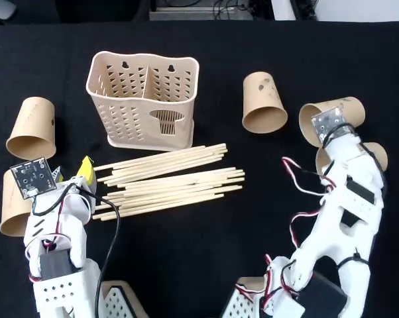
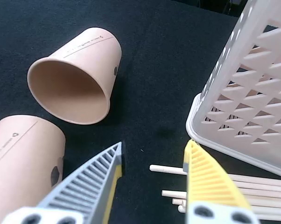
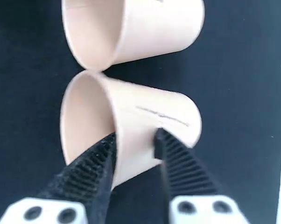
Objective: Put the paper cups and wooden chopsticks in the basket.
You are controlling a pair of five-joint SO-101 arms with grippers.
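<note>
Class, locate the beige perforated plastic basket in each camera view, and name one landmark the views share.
High view: the beige perforated plastic basket stands behind the pale wooden chopsticks.
Left wrist view: its wall rises beside the chopstick ends.
Right wrist view: a tan paper cup lies at the right pincer.
Shared landmark: the black tablecloth.
</note>
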